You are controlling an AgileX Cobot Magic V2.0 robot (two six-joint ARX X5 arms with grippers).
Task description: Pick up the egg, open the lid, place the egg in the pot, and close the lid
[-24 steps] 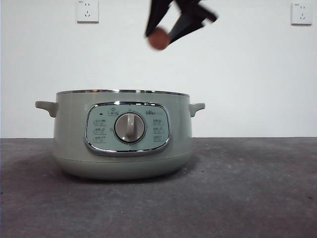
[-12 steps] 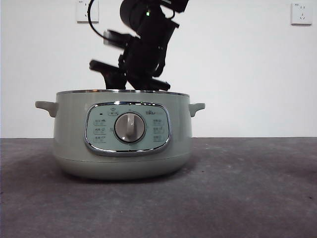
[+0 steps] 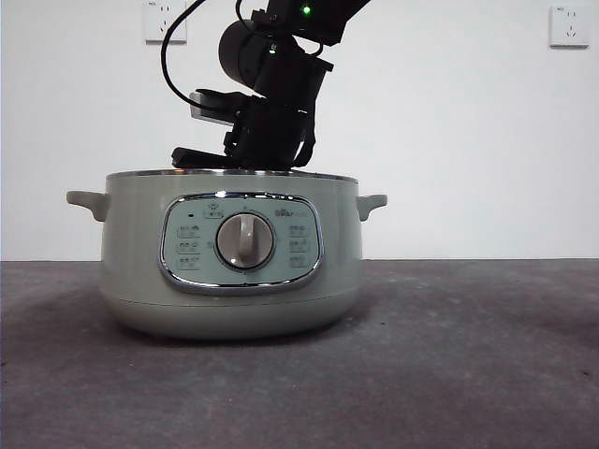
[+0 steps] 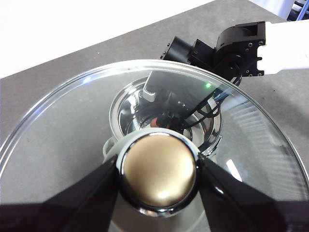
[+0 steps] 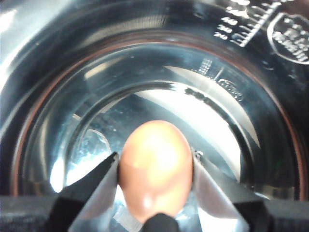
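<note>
The sage-green pot (image 3: 140, 262) stands open on the table, left of centre in the front view. My right arm (image 3: 271, 112) reaches down into it from above, its jaw tips hidden behind the rim. In the right wrist view my right gripper (image 5: 155, 175) is shut on the brown-orange egg (image 5: 155, 159), inside the pot's shiny steel bowl (image 5: 231, 72). My left gripper (image 4: 158, 170) is shut on the knob (image 4: 159, 166) of the glass lid (image 4: 58, 130) and holds it high over the pot (image 4: 126, 104). The right arm (image 4: 231, 43) shows through the glass. The lid is out of the front view.
The grey table (image 3: 468, 355) stretches to the right of the pot and in front of it. A white wall stands behind, with a socket at the upper left (image 3: 166, 21) and one at the upper right (image 3: 570, 25).
My right gripper has come down from high above the pot into the open pot with the egg. The egg no longer shows in the front view.
</note>
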